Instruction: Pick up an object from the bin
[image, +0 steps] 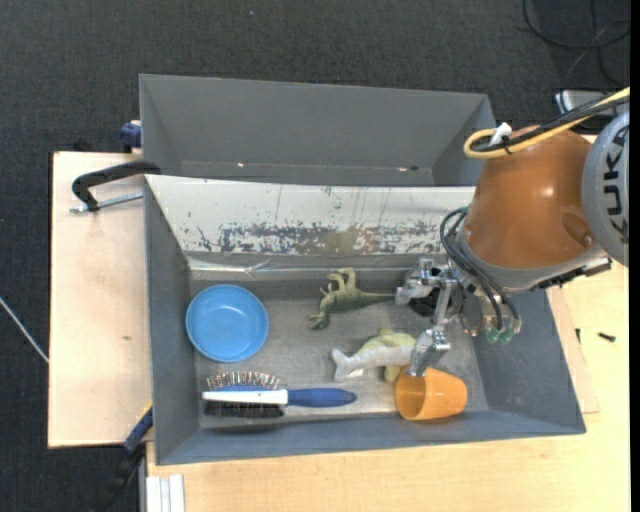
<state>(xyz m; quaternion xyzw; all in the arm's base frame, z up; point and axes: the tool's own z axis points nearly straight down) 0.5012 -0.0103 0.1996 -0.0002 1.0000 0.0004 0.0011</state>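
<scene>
Orange-capped at the wrist; reaches in from frame right, tilted down into grey bin. Holds gripper spread wide, empty, over right end of pale fish toy, lower centre, beside orange cup.

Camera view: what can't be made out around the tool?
- Bin wall and rim at back right: hidden beneath the arm's orange cover.
- White fish toy: its right end runs under the tool, beside the orange cup.
- Whether the tool touches the fish toy or hovers above it: cannot tell from above.
</scene>
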